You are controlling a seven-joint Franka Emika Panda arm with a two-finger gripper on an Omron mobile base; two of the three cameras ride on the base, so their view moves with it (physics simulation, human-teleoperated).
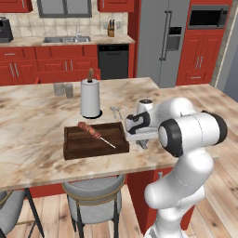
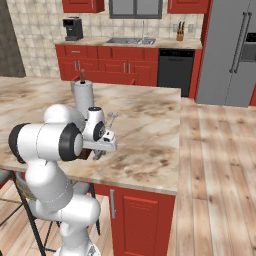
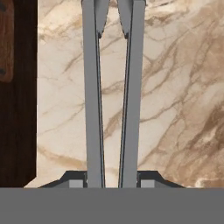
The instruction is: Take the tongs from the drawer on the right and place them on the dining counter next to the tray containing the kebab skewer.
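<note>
My gripper [image 3: 111,177] is shut on the tongs [image 3: 92,96]. Their two slim dark-grey arms run straight away from the fingertips [image 3: 75,177], close over the beige marble of the dining counter [image 1: 37,125]. The dark brown wooden tray [image 1: 95,151] lies just left of them, its right rim parallel to the tongs. The kebab skewer [image 1: 90,131] lies diagonally in the tray, meat chunks at its far end. In the base views the gripper [image 1: 142,144] [image 2: 98,154] hangs low by the tray's right side, near the counter's front edge; the wrist hides only part of the tongs there.
A paper towel roll [image 1: 90,98] stands behind the tray, the far end of the tongs shows to its right, and two glasses [image 1: 63,89] stand further back. A grey stool [image 1: 93,195] sits under the counter's front edge. Bare marble stretches to the right [image 2: 145,130].
</note>
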